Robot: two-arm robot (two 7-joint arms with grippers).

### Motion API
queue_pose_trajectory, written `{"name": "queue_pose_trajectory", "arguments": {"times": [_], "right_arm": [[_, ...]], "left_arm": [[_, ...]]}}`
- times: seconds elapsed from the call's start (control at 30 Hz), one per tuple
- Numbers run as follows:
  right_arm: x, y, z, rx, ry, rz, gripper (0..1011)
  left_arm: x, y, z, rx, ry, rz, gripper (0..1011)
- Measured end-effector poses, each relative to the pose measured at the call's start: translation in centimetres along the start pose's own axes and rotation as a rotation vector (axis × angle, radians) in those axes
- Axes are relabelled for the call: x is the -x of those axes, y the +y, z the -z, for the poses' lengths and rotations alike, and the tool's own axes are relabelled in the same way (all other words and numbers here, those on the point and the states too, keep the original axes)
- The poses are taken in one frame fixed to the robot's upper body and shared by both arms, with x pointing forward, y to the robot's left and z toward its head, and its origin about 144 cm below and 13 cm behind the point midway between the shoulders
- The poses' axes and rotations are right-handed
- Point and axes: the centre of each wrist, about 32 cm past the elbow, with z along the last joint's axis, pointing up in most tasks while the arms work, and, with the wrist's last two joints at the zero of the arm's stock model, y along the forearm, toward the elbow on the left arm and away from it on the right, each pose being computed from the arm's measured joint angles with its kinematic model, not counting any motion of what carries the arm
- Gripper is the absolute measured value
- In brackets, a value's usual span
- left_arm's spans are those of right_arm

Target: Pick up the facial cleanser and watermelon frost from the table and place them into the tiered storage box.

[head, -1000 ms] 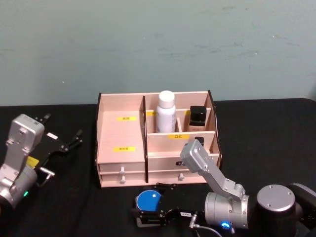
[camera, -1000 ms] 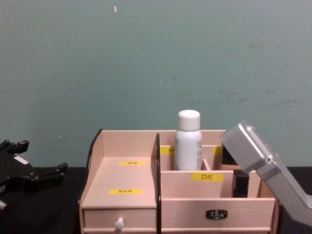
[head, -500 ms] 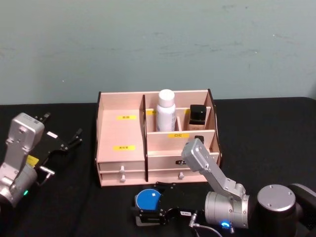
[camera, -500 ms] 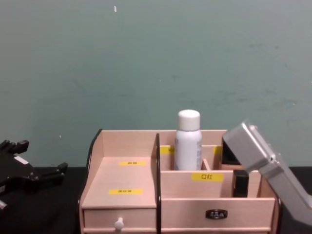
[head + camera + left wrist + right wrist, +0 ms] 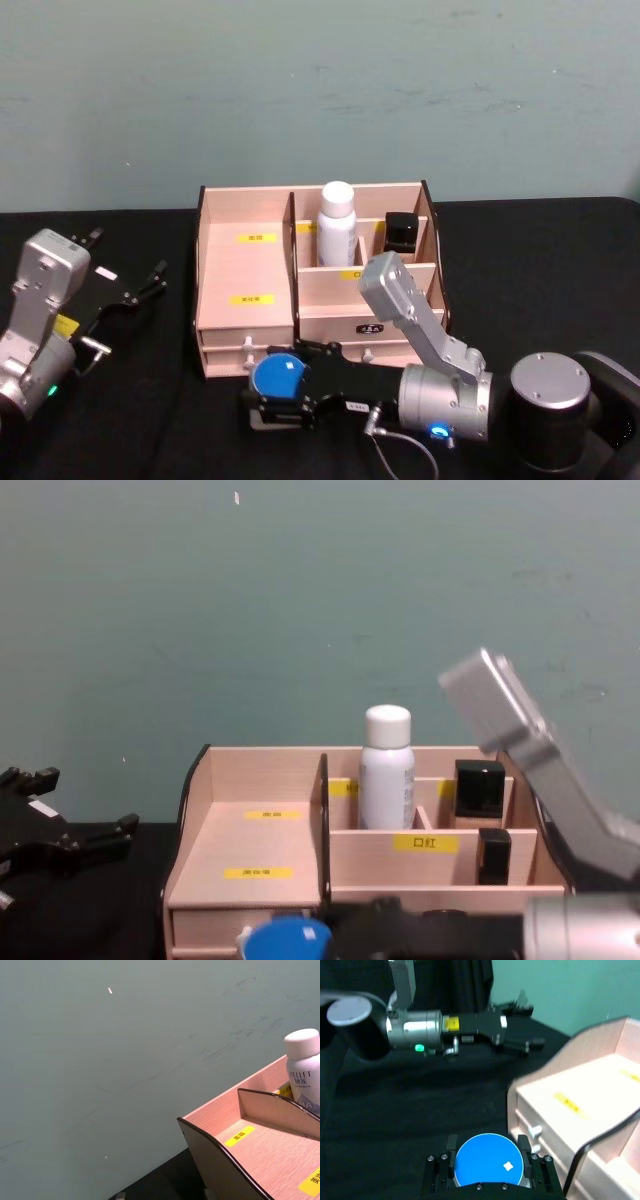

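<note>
— Container with a blue round lid [image 5: 279,376]: gripped on both sides by the right gripper [image 5: 487,1144], jaws closed snugly around the rim. Sitting low, just in front of the tiered storage box [image 5: 245,270], near the left drawer's knob.

— Resting on the table or off it?

— Off it. Looks like the carry step: grasped, not yet placed.

— Next move, then?

— Probably up and over the front edge, then down into a free compartment. Calls for enough height to clear the black-edged side wall, and for care near the white bottle [image 5: 336,225] and the black-capped bottle [image 5: 401,232] standing in the back compartments.

— Left gripper [image 5: 150,280]?

— Parked well off to the left above the table, fingers spread, holding nothing.

— Surroundings?

— Black table [image 5: 540,270], matte. Behind, close to the box, a plain teal wall [image 5: 320,90] with faint scuffs.
</note>
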Motion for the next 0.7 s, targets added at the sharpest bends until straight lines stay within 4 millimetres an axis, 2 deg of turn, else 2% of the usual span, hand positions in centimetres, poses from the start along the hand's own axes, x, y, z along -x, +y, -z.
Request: {"name": "queue_pose_trajectory", "arguments": {"times": [0.4, 0.7], "right_arm": [[0.2, 1.2, -4.4, -0.101, -0.064, 0.087, 735], [-0.3, 2.2, -5.9, -0.109, -0.085, 0.159, 735]], "left_arm": [[0.0, 0.0, 0.0, 0.0, 0.0, 0.0, 1009], [0.0, 0.0, 0.0, 0.0, 0.0, 0.0, 1010]]}}
